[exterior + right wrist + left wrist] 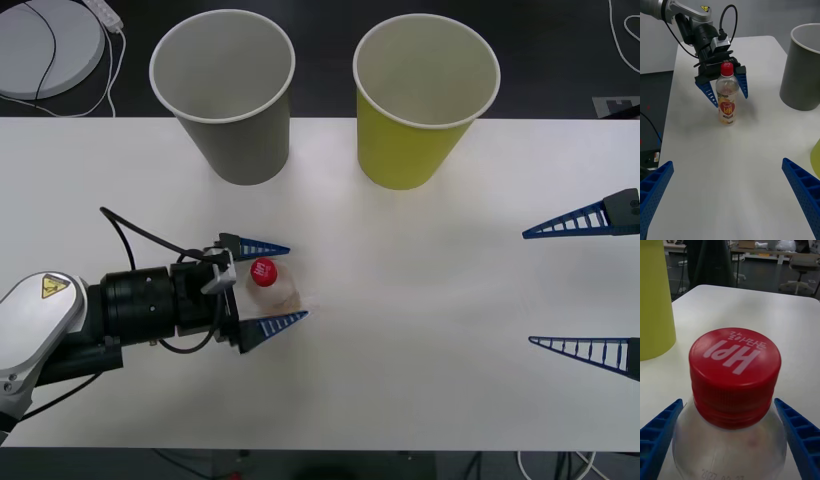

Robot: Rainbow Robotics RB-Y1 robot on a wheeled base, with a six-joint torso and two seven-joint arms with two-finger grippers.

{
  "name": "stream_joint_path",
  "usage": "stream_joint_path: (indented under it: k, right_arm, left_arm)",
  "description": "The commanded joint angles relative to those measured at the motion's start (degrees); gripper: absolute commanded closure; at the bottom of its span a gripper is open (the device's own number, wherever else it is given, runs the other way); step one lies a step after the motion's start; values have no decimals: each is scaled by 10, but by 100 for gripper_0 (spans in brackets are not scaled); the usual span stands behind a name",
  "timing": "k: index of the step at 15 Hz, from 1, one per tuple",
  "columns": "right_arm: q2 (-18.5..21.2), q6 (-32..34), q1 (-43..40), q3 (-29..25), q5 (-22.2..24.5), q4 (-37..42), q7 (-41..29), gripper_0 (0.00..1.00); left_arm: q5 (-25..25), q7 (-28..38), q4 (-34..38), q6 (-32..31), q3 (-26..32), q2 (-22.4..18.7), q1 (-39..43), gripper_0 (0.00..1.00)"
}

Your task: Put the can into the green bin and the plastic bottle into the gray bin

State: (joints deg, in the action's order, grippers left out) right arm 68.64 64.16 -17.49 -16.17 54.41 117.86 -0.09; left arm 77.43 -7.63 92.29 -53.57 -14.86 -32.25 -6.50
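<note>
The plastic bottle [268, 282], clear with a red cap, stands upright on the white table at front left. My left gripper [298, 281] is open around it, one blue finger on each side; the right wrist view shows the bottle [727, 99] between those fingers [708, 92] with small gaps. Its cap [734, 371] sits close up between my own fingers in the left wrist view. The gray bin [235, 140] stands at the back left, the green bin [405, 150] to its right. My right gripper [585, 285] hangs open at the right edge. The can is out of view.
The white table [420, 300] stretches bare between the bottle and the right gripper. A round white device [45, 45] with cables lies on the dark floor beyond the table's back left. Office chairs and desks [797, 266] stand farther off.
</note>
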Motion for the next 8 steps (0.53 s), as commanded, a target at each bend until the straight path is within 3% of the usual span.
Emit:
stream_joint_path:
  k: [1,8]
  right_arm:
    - [0,0,0,0,0,0,0,0]
    - [0,0,0,0,0,0,0,0]
  left_arm:
    - [-1,1,0,0,-3,0,1,100]
    - [-4,2,0,-1,-4,2,1,100]
